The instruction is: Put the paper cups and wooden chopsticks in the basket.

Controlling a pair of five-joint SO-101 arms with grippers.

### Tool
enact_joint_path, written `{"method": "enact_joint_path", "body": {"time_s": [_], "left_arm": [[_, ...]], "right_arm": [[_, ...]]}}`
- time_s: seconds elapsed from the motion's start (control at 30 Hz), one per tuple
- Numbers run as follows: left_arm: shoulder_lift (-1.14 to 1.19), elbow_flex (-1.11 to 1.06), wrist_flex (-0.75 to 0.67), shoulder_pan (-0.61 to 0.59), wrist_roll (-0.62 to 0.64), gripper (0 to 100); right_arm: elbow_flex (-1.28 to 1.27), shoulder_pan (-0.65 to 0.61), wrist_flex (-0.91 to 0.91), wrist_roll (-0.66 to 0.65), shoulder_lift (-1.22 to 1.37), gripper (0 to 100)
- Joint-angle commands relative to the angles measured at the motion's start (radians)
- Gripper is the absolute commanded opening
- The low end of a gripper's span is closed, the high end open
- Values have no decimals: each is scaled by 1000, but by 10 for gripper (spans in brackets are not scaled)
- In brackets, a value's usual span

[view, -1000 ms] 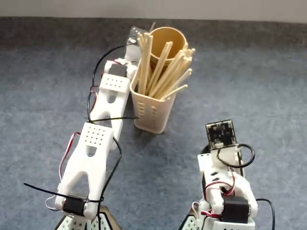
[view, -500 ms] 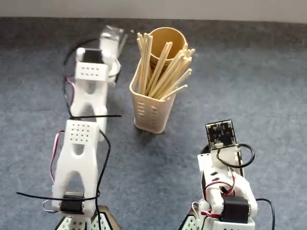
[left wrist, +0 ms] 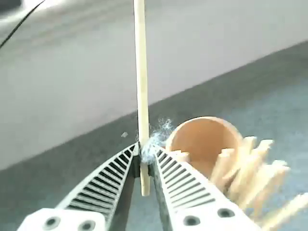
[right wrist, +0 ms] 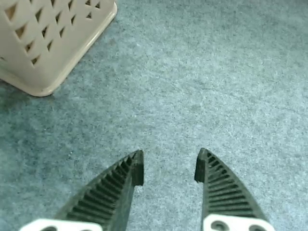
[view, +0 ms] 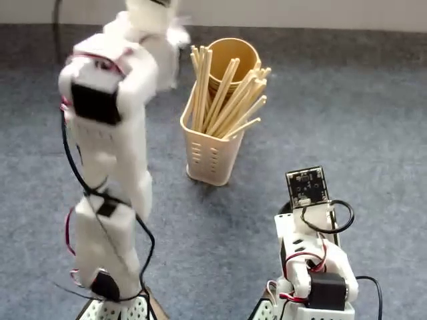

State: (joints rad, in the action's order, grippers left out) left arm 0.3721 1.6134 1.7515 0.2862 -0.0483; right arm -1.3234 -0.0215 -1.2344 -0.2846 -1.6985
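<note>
I am seeing left gripper (left wrist: 146, 151) pinching 1 wooden chopstick (left wrist: 140, 72) by the carpet's far edge; right gripper (right wrist: 168, 166) hanging open near basket (right wrist: 72, 45).

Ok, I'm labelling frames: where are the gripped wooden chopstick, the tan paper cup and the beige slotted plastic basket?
Wooden chopstick (left wrist: 140, 72): left wrist view, mid-shaft.
Tan paper cup (view: 236, 53): high view, inner wall.
Beige plastic basket (view: 212, 160): high view, slotted side wall.

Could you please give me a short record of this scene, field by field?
left claw: shut on one chopstick
right claw: open, holding nothing, over the carpet
basket: upright on the carpet, holds a cup and many chopsticks
left to do: the held chopstick is not yet in the basket
</note>
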Motion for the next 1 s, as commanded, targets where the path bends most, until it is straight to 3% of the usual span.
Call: {"method": "enact_joint_path", "body": {"time_s": [0.0,0.1,0.33,0.53,0.67,0.77,0.97], "left_arm": [[-179,53,-11,102,-29,4],[-292,48,6,110,-63,4],[-369,47,15,-8,-57,4],[-168,50,9,-50,-60,4],[-36,13,25,-108,41,4],[-111,-165,28,-131,43,3],[-541,-848,23,-70,2,3]], "right_arm": [[4,-2,5,-12,-1,187],[4,-7,7,-12,-1,187],[4,-7,7,-12,2,187],[4,-7,7,-12,7,187],[2,-7,7,-12,7,187],[2,-7,7,-12,7,187],[2,-7,7,-12,7,187]]}}
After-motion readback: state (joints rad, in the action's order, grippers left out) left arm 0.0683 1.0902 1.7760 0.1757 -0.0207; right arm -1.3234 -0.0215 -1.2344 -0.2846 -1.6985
